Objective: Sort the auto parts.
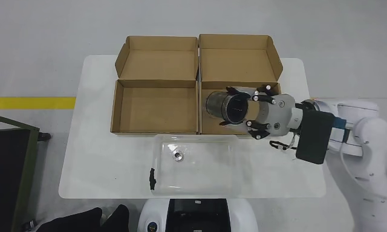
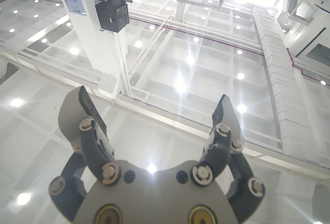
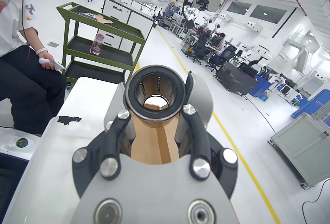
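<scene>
White table (image 1: pixel 91 141) with clear tray (image 1: pixel 211 171) and open cardboard boxes (image 1: pixel 154 108); over the right-hand one, right gripper (image 1: pixel 230 106) held level, clamped on a metal cylinder (image 1: pixel 219 105). Against a gridded ceiling (image 2: pixel 219 55), left gripper (image 2: pixel 153 96) upturned, serrated fingers (image 2: pixel 90 109) spread. End-on, cylinder hollow, black-rimmed.

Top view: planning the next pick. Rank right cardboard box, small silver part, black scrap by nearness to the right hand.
1. Right brown cardboard box, under the right hand.
2. Small silver round part, in clear plastic tray.
3. Black flat scrap, tray's left end.
</scene>
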`<action>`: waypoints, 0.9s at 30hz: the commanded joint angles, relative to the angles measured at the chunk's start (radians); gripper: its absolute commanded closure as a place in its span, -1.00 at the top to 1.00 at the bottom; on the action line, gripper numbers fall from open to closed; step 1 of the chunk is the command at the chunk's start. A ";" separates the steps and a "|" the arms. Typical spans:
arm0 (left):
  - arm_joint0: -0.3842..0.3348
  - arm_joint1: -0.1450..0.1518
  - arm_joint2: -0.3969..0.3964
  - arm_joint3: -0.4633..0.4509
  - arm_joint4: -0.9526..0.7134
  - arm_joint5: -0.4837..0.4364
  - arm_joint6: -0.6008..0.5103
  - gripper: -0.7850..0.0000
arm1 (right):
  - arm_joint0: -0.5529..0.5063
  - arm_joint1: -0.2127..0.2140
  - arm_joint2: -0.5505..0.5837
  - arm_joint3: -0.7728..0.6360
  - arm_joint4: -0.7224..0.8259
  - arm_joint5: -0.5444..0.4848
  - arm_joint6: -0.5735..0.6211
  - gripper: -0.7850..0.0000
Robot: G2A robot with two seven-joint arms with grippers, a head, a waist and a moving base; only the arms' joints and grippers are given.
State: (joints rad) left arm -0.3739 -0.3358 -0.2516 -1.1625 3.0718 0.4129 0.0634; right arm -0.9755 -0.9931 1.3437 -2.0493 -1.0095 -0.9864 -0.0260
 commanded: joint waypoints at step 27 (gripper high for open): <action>0.000 0.000 0.000 0.000 0.000 0.000 0.000 1.00 | 0.104 -0.066 -0.360 0.252 -0.125 0.084 -0.015 -1.00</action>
State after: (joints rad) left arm -0.3739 -0.3358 -0.2516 -1.1625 3.0718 0.4129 0.0634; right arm -0.8783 -1.0548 0.9987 -1.8130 -1.1398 -0.9103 -0.0394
